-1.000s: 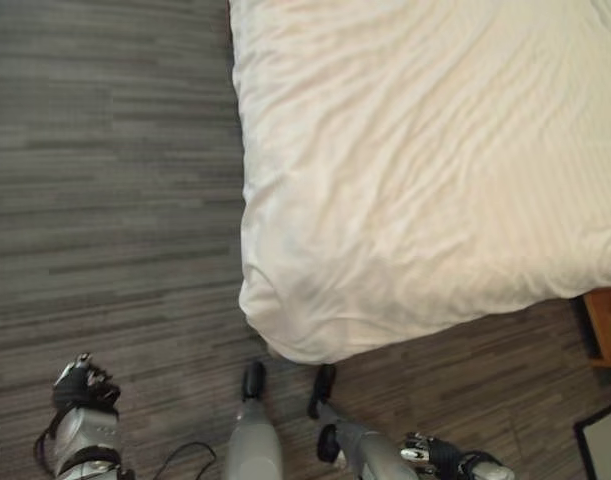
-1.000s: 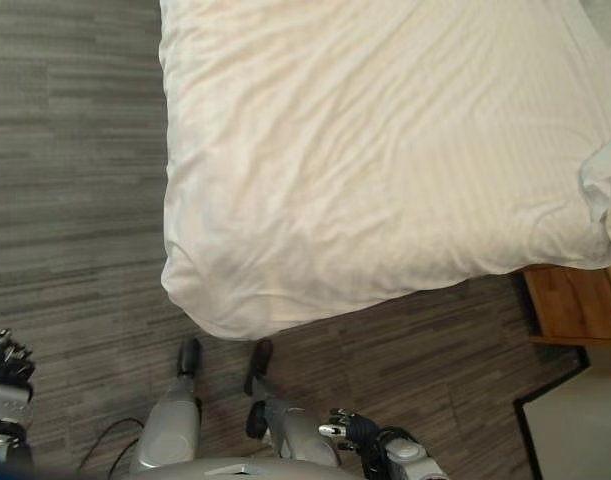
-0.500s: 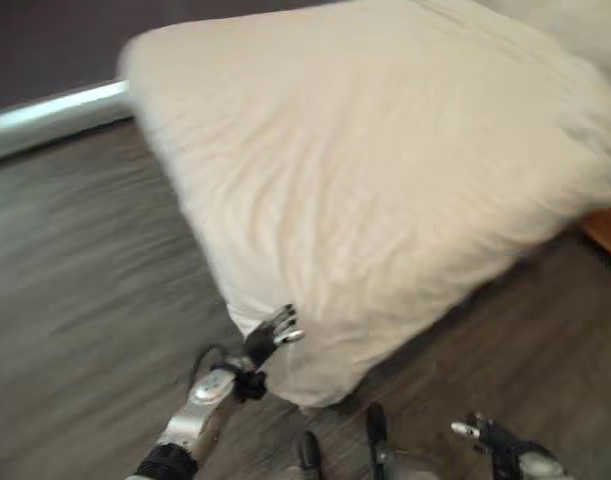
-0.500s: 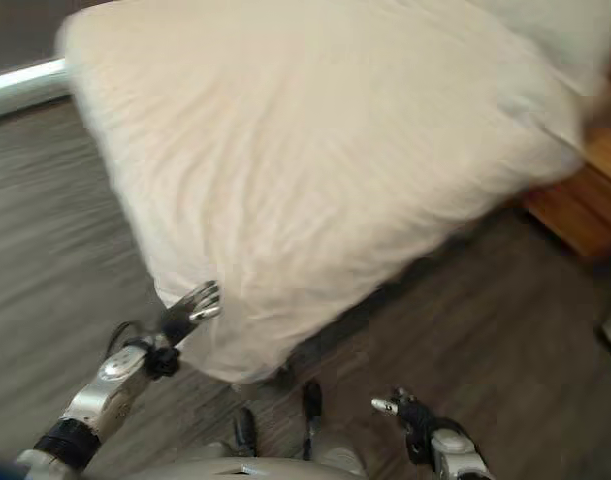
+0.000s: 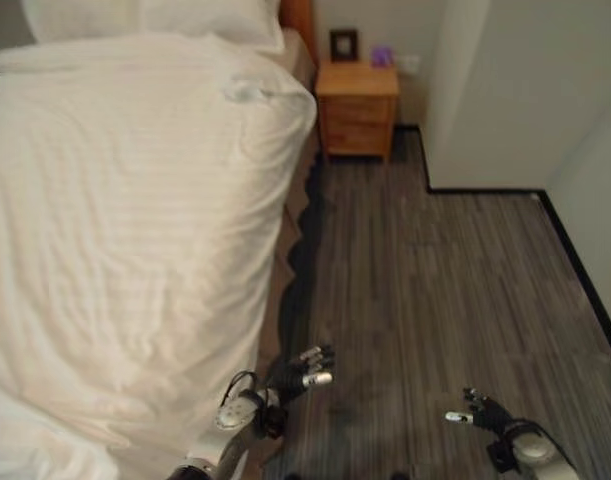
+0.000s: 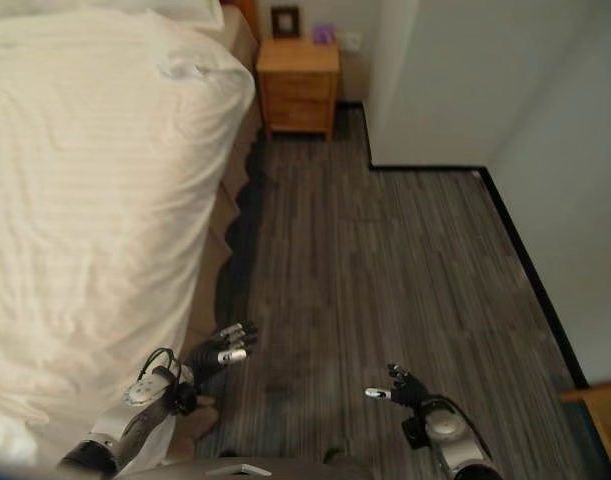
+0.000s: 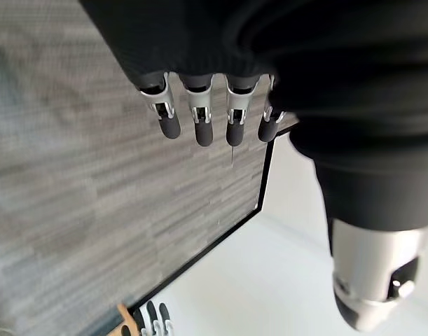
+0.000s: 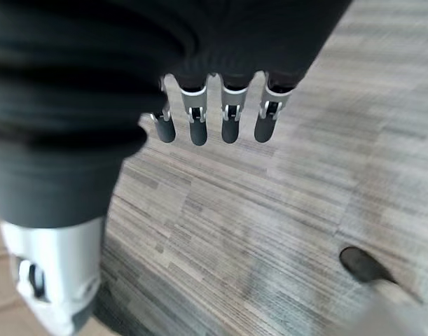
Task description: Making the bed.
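White duvet [image 5: 105, 230] is spread over the bed, its side edge hanging near the left hand [image 5: 303, 366]. Both the left hand and the right hand [image 5: 479, 411] are held empty over the floor [image 5: 435, 290], fingers relaxed. The hanging edge should be grasped low and drawn evenly outward.

Left hand [image 5: 297, 371] and right hand [image 5: 482, 411] — fingers straight — held low, empty.
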Available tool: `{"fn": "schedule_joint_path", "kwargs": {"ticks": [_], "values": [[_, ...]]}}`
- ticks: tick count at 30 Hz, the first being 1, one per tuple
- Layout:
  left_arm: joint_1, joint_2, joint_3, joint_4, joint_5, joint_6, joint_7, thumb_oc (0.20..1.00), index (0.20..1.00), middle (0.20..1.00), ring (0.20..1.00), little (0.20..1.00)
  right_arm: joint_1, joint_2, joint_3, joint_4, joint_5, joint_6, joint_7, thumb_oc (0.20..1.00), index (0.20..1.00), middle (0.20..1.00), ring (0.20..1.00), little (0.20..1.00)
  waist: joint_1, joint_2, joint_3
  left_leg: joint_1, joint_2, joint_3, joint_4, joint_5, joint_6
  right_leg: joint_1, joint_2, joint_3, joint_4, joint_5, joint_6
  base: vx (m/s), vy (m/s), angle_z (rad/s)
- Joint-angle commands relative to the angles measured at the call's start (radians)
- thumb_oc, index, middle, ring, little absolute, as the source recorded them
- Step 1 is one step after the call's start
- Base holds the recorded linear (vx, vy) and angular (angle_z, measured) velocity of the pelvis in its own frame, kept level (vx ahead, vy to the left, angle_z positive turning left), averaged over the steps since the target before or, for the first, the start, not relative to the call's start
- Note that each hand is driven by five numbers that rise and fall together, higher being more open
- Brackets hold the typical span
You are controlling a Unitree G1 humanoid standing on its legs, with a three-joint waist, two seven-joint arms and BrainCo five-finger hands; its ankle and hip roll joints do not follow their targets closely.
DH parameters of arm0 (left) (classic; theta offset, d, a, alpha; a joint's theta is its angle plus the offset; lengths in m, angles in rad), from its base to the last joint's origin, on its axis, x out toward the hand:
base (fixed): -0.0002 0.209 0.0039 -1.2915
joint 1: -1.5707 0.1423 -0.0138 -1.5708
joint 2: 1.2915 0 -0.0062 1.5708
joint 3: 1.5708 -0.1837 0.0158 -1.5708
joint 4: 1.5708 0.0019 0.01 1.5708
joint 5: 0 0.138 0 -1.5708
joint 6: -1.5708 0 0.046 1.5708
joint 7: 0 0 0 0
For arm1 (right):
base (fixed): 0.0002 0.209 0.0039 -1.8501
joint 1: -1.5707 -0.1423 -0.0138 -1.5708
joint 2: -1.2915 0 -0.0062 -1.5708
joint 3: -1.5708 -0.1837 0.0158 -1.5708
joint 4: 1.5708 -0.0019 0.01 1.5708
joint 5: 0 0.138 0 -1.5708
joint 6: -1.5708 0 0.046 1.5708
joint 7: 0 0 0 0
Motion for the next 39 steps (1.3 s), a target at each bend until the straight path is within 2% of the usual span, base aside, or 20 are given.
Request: {"fn": "schedule_joint_path", "kwargs": {"ticks": [1, 2, 3, 4, 5, 6, 7, 9, 11, 18, 19, 20, 22, 24, 25, 27, 34, 37, 38, 39], "values": [[-0.010, 0.035, 0.018, -0.115, -0.002, -0.060, 0.025, 1.000, 1.000, 1.000, 1.000, 1.000, -0.017, -0.028, -0.082, -0.044, 0.038, -0.055, -0.001, 1.000, 1.000, 1.000, 1.000, 1.000, 0.001, -0.012, 0.051, -0.089, -0.114, -0.132, -0.100, 0.094, -0.102, 0.204, -0.026, 0.062, -0.154, 0.078, 0.122, -0.04, -0.047, -0.65], [-0.010, 0.035, 0.018, -0.115, -0.002, -0.060, 0.025, 1.000, 1.000, 1.000, 1.000, 1.000, -0.017, -0.028, -0.082, -0.044, 0.038, -0.055, -0.001, 1.000, 1.000, 1.000, 1.000, 1.000, 0.001, -0.012, 0.050, -0.089, -0.114, -0.132, -0.103, 0.098, -0.102, 0.202, -0.027, 0.062, -0.155, 0.080, 0.122, 0.03, 0.007, -0.75], [0.022, 0.027, 0.038, -0.123, -0.026, -0.056, 0.016, 1.000, 1.000, 1.000, 1.000, 1.000, -0.007, -0.029, -0.107, -0.059, 0.053, -0.069, 0.000, 1.000, 1.000, 1.000, 1.000, 1.000, -0.009, 0.001, 0.028, -0.012, -0.143, -0.167, -0.213, 0.044, -0.079, 0.186, -0.008, 0.104, -0.151, 0.089, 0.124, 0.01, 0.060, -1.00], [0.027, 0.020, 0.041, -0.122, -0.040, -0.056, 0.016, 1.000, 1.000, 1.000, 1.000, 1.000, -0.003, -0.024, -0.124, -0.072, 0.067, -0.072, -0.002, 1.000, 1.000, 1.000, 1.000, 1.000, -0.018, 0.009, 0.021, 0.023, -0.143, -0.158, -0.269, 0.033, -0.069, 0.179, 0.003, 0.119, -0.154, 0.095, 0.122, -0.01, 0.105, -1.28], [0.020, 0.014, 0.032, -0.113, -0.050, -0.056, 0.017, 1.000, 1.000, 1.000, 1.000, 1.000, 0.002, -0.019, -0.140, -0.079, 0.084, -0.075, -0.013, 1.000, 1.000, 1.000, 1.000, 1.000, -0.026, 0.017, 0.015, 0.053, -0.143, -0.139, -0.329, 0.040, -0.066, 0.178, 0.011, 0.131, -0.167, 0.100, 0.121, -0.03, 0.083, -0.86], [0.020, 0.014, 0.032, -0.113, -0.050, -0.056, 0.017, 1.000, 1.000, 1.000, 1.000, 1.000, 0.002, -0.019, -0.140, -0.079, 0.084, -0.075, -0.013, 1.000, 1.000, 1.000, 1.000, 1.000, -0.025, 0.017, 0.016, 0.054, -0.143, -0.139, -0.330, 0.040, -0.066, 0.179, 0.011, 0.131, -0.167, 0.100, 0.121, -0.09, 0.163, -0.78], [-0.001, -0.020, 0.021, -0.084, -0.068, -0.057, 0.040, 1.000, 1.000, 1.000, 1.000, 1.000, 0.022, 0.010, -0.192, -0.106, 0.133, -0.096, -0.056, 1.000, 1.000, 1.000, 1.000, 1.000, -0.051, 0.032, -0.006, 0.082, -0.157, -0.128, -0.416, 0.049, -0.058, 0.163, 0.014, 0.132, -0.185, 0.098, 0.127, -0.07, 0.158, -0.45], [-0.010, -0.033, 0.017, -0.075, -0.062, -0.063, 0.054, 1.000, 1.000, 1.000, 1.000, 1.000, 0.021, 0.028, -0.202, -0.091, 0.151, -0.103, -0.073, 1.000, 1.000, 1.000, 1.000, 1.000, -0.060, 0.037, -0.010, 0.093, -0.164, -0.126, -0.430, 0.049, -0.055, 0.159, 0.010, 0.135, -0.184, 0.103, 0.132, -0.05, 0.127, 0.03], [-0.021, -0.045, 0.041, -0.085, -0.053, -0.077, 0.104, 1.000, 1.000, 1.000, 1.000, 1.000, 0.035, 0.088, -0.221, -0.089, 0.210, -0.104, -0.092, 1.000, 1.000, 1.000, 1.000, 1.000, -0.069, 0.045, -0.013, 0.112, -0.178, -0.115, -0.437, 0.040, -0.046, 0.149, -0.001, 0.160, -0.176, 0.123, 0.144, -0.05, 0.141, 0.23], [0.007, -0.068, 0.071, -0.042, -0.019, -0.084, 0.134, 1.000, 1.000, 1.000, 1.000, 1.000, 0.074, 0.124, -0.203, -0.107, 0.225, -0.091, -0.070, 1.000, 1.000, 1.000, 1.000, 1.000, -0.061, 0.036, -0.029, 0.132, -0.212, -0.114, -0.447, 0.023, -0.020, 0.158, -0.032, 0.175, -0.175, 0.138, 0.170, -0.03, 0.109, -0.02], [0.046, -0.165, 0.217, -0.004, 0.053, -0.079, 0.324, 1.000, 1.000, 1.000, 1.000, 1.000, 0.121, 0.181, -0.343, -0.245, 0.481, -0.150, -0.197, 1.000, 1.000, 1.000, 1.000, 1.000, -0.063, 0.059, 0.000, 0.129, -0.099, 0.049, -0.259, 0.017, -0.087, 0.226, -0.008, -0.003, -0.222, 0.097, 0.121, -0.16, 0.246, 0.06], [0.019, -0.169, 0.180, 0.006, 0.074, -0.080, 0.336, 1.000, 1.000, 1.000, 1.000, 1.000, 0.127, 0.208, -0.356, -0.256, 0.540, -0.174, -0.232, 1.000, 1.000, 1.000, 1.000, 1.000, -0.091, 0.094, -0.029, 0.158, -0.114, 0.071, -0.412, 0.032, -0.087, 0.199, -0.004, -0.019, -0.217, 0.105, 0.132, -0.20, 0.228, 0.22], [-0.022, -0.158, 0.169, -0.011, 0.050, -0.091, 0.365, 1.000, 1.000, 1.000, 1.000, 1.000, 0.119, 0.241, -0.348, -0.284, 0.611, -0.185, -0.231, 1.000, 1.000, 1.000, 1.000, 1.000, -0.103, 0.088, -0.043, 0.158, -0.128, 0.053, -0.419, 0.034, -0.086, 0.191, -0.024, -0.033, -0.220, 0.129, 0.138, -0.17, 0.204, 0.52], [-0.022, -0.152, 0.177, -0.022, 0.041, -0.092, 0.365, 1.000, 1.000, 1.000, 1.000, 1.000, 0.120, 0.238, -0.336, -0.288, 0.599, -0.177, -0.214, 1.000, 1.000, 1.000, 1.000, 1.000, -0.100, 0.084, -0.046, 0.169, -0.137, 0.055, -0.426, 0.029, -0.079, 0.192, -0.032, -0.032, -0.222, 0.139, 0.146, -0.04, 0.124, 0.12], [-0.020, -0.140, 0.208, -0.025, 0.055, -0.099, 0.369, 1.000, 1.000, 1.000, 1.000, 1.000, 0.105, 0.210, -0.311, -0.286, 0.518, -0.152, -0.195, 1.000, 1.000, 1.000, 1.000, 1.000, -0.087, 0.074, -0.044, 0.172, -0.148, 0.055, -0.427, 0.020, -0.068, 0.191, -0.046, -0.030, -0.212, 0.146, 0.153, -0.04, 0.136, -0.02], [-0.009, -0.139, 0.238, -0.013, 0.061, -0.102, 0.377, 1.000, 1.000, 1.000, 1.000, 1.000, 0.092, 0.196, -0.301, -0.306, 0.471, -0.144, -0.190, 1.000, 1.000, 1.000, 1.000, 1.000, -0.075, 0.064, -0.040, 0.173, -0.157, 0.051, -0.421, 0.010, -0.057, 0.193, -0.057, -0.025, -0.204, 0.148, 0.157, -0.02, 0.120, -0.01], [0.018, -0.110, 0.307, -0.029, 0.123, -0.118, 0.405, 1.000, 1.000, 1.000, 1.000, 1.000, 0.009, 0.179, -0.290, -0.364, 0.390, -0.157, -0.199, 1.000, 1.000, 1.000, 1.000, 1.000, -0.041, 0.046, -0.036, 0.175, -0.194, 0.003, -0.419, -0.009, -0.025, 0.198, -0.083, 0.009, -0.172, 0.141, 0.169, 0.07, 0.099, 0.00], [0.010, -0.102, 0.376, -0.071, 0.155, -0.143, 0.480, 1.000, 1.000, 1.000, 1.000, 1.000, -0.038, 0.147, -0.225, -0.399, 0.316, -0.143, -0.175, 1.000, 1.000, 1.000, 1.000, 1.000, -0.005, 0.030, -0.030, 0.157, -0.210, -0.037, -0.395, -0.022, -0.008, 0.200, -0.093, 0.022, -0.145, 0.127, 0.168, 0.15, 0.070, 0.10], [0.005, -0.085, 0.398, -0.104, 0.222, -0.149, 0.519, 1.000, 1.000, 1.000, 1.000, 1.000, -0.064, 0.149, -0.196, -0.412, 0.310, -0.142, -0.167, 1.000, 1.000, 1.000, 1.000, 1.000, 0.010, 0.027, -0.025, 0.146, -0.217, -0.049, -0.386, -0.026, -0.005, 0.201, -0.100, 0.015, -0.138, 0.123, 0.169, 0.11, 0.033, 0.17], [0.005, -0.085, 0.398, -0.104, 0.222, -0.148, 0.519, 1.000, 1.000, 1.000, 1.000, 1.000, -0.065, 0.150, -0.195, -0.412, 0.310, -0.142, -0.167, 1.000, 1.000, 1.000, 1.000, 1.000, 0.009, 0.027, -0.025, 0.146, -0.218, -0.050, -0.385, -0.026, -0.005, 0.201, -0.100, 0.015, -0.138, 0.123, 0.170, 0.15, 0.043, 0.24]]}}
